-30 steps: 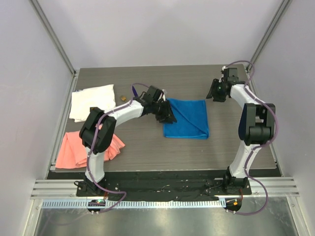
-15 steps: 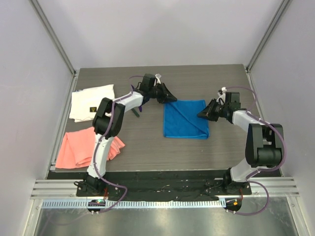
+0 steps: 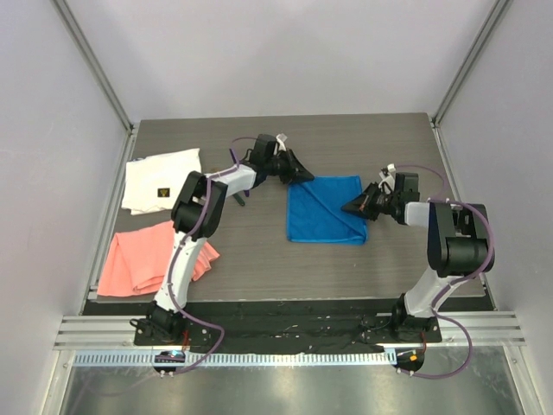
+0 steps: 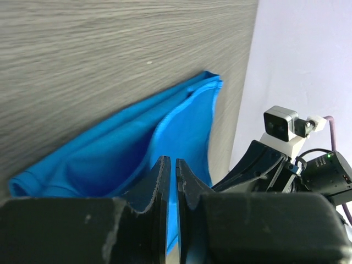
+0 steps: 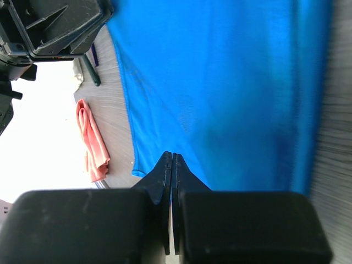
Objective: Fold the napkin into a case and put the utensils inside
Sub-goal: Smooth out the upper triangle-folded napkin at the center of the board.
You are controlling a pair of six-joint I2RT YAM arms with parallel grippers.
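The blue napkin (image 3: 327,210) lies flat on the table, with one layer folded diagonally over it. My left gripper (image 3: 304,176) is shut and empty, its tips at the napkin's far left corner, and the napkin (image 4: 110,159) lies just ahead of the left gripper (image 4: 169,160). My right gripper (image 3: 348,207) is shut and empty, its tips low over the napkin's right edge, and the right gripper (image 5: 172,155) points across the napkin (image 5: 231,82). The dark green utensil (image 3: 245,197) lies left of the napkin under my left arm. In the right wrist view it (image 5: 91,69) lies beside the purple utensil (image 5: 94,55).
A white cloth with a small dark label (image 3: 160,179) lies at the far left. A salmon-pink cloth (image 3: 138,259) lies at the near left and also shows in the right wrist view (image 5: 92,143). The enclosure walls stand close on both sides.
My right arm swung from the back right corner down to the napkin's right edge. My left gripper moved from the napkin's left edge back to its far left corner.
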